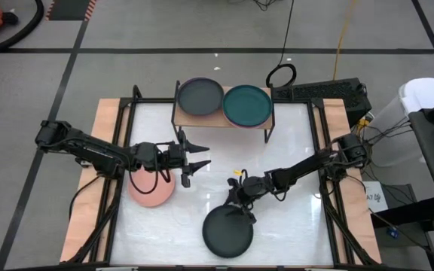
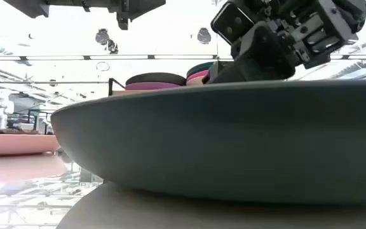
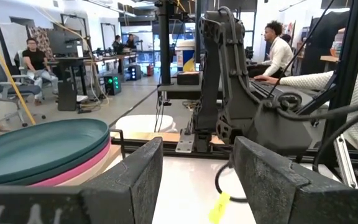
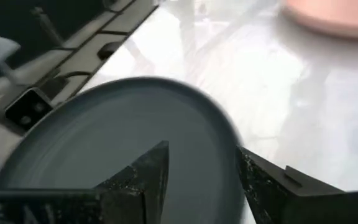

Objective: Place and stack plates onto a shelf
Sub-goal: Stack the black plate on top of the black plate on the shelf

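High view: right pincer (image 1: pixel 241 211), spread, poised over charcoal plate (image 1: pixel 227 232) at lower centre; a shallow grip could slip. Left pincer (image 1: pixel 194 163) spread, idle.

open end effector (image 4: pixel 197 171), charcoal plate (image 4: pixel 104 143), pink plate (image 4: pixel 334 15)

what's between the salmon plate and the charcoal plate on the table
Bare white table only, as the high view shows. The salmon plate and the charcoal plate lie apart, and the left gripper hangs high above the table.
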You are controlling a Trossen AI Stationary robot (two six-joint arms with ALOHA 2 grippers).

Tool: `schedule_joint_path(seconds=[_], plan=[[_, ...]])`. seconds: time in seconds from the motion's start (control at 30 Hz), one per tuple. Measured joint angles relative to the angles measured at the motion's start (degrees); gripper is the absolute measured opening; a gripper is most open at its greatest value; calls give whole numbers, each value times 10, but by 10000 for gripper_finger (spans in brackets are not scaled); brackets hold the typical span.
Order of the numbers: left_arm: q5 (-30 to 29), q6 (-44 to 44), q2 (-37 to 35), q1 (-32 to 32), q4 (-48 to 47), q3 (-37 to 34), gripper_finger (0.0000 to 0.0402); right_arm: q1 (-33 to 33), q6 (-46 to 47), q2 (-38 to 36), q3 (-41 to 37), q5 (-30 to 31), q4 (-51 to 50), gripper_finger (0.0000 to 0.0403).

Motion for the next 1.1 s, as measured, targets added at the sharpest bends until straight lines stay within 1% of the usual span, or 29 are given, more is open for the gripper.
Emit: schedule_joint_path(seconds=[0.17,0.33,0.47,1.0,1.1], plan=[[0,0,0,0,0,0,204,-1,-8,-6,0,68,-39,165],[0,-2,0,0,0,0,204,-5,15,4,-1,68,-89,165],[0,-2,0,0,1,0,204,-5,22,3,0,68,-110,164],[0,-10,0,0,1,0,204,-6,28,3,-10,68,-126,164],[0,-10,0,0,1,0,204,-6,35,3,-16,68,-128,157]])
